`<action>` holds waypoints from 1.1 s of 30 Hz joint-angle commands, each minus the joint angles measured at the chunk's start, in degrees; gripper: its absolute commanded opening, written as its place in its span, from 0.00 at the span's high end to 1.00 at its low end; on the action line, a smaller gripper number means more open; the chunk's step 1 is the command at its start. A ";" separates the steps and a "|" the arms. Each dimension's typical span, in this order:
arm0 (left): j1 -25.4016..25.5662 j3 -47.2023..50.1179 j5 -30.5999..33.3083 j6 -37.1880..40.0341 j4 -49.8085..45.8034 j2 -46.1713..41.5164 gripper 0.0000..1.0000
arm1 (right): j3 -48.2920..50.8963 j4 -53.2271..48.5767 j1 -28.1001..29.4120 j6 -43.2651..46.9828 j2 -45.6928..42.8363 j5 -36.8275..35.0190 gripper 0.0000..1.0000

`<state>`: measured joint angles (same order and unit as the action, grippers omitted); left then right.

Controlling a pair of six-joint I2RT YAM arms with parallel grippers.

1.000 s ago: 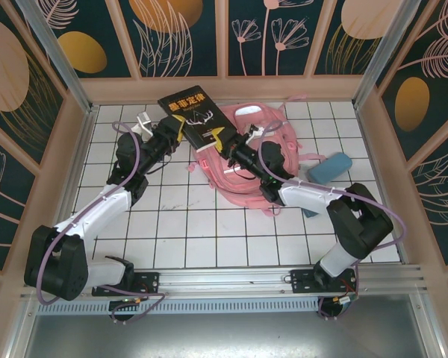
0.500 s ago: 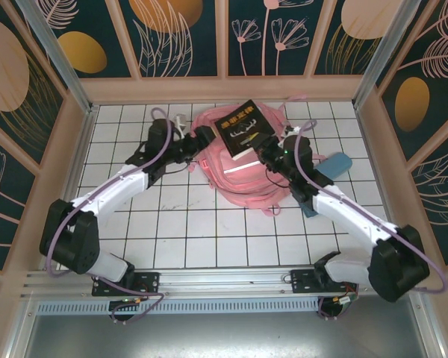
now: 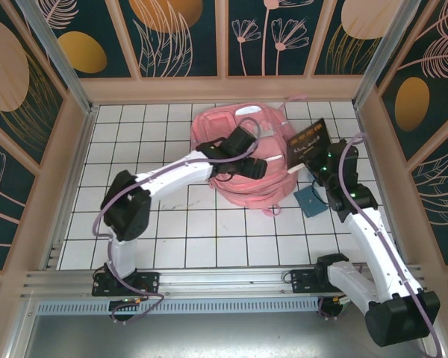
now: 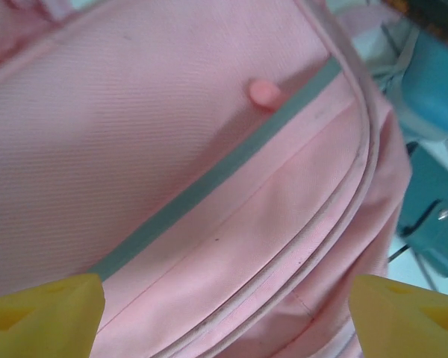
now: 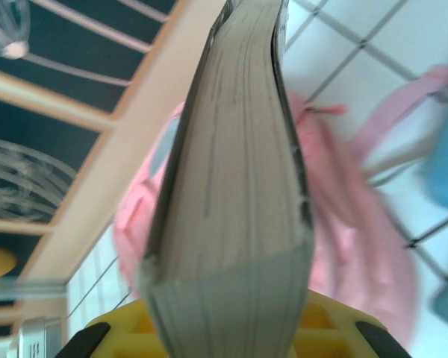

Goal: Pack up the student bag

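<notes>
Clamping the book (image 3: 308, 144) by one edge, right of the student bag (image 3: 239, 123), my right gripper (image 5: 231, 332) may let it slip; my left gripper (image 4: 222, 313) gapes above the bag, holding nothing.

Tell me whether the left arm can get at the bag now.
Likely yes: the left tool hangs open close over the bag, nothing between them; the book is off to the side.

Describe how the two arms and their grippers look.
The left arm and right arm have white link shells, black joints and bases, and a purple cable running along each. The left gripper and right gripper have yellow fingers.
</notes>
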<state>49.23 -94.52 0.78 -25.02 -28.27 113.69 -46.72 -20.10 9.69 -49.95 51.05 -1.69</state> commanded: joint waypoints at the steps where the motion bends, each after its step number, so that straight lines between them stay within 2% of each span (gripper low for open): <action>1: 1.82 -7.59 5.25 7.25 -10.50 5.44 0.15 | 0.26 -1.79 -5.40 2.13 -3.28 0.53 0.95; 5: 3.06 -16.02 6.26 10.48 -15.30 12.53 0.20 | 0.52 -2.44 -9.71 2.71 -4.07 3.93 0.95; 11: 3.28 -23.77 10.71 12.90 -19.89 18.94 0.26 | 1.76 -2.34 -11.08 2.28 -4.63 5.98 0.95; 15: 3.37 -24.96 11.48 14.85 -20.66 20.46 0.23 | 2.77 -1.69 -11.19 1.31 -4.91 6.85 0.95; 21: 3.33 -26.18 11.55 17.73 -23.58 21.41 0.11 | 2.86 -1.00 -11.18 0.78 -4.99 8.33 0.95; 25: 3.33 -26.50 15.58 19.78 -23.41 21.86 0.10 | 2.95 -0.82 -11.19 0.52 -4.99 8.84 0.95; 29: 3.42 -26.10 21.83 22.25 -22.02 22.18 0.14 | 2.81 -0.56 -11.15 0.29 -4.99 9.67 0.95; 33: 3.49 -28.61 24.40 23.06 -22.39 22.14 0.31 | 2.27 -0.78 -11.14 0.16 -5.12 9.87 0.95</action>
<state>53.71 -120.68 18.35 -3.73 -48.95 134.72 -43.59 -25.47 -1.10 -49.01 47.64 7.11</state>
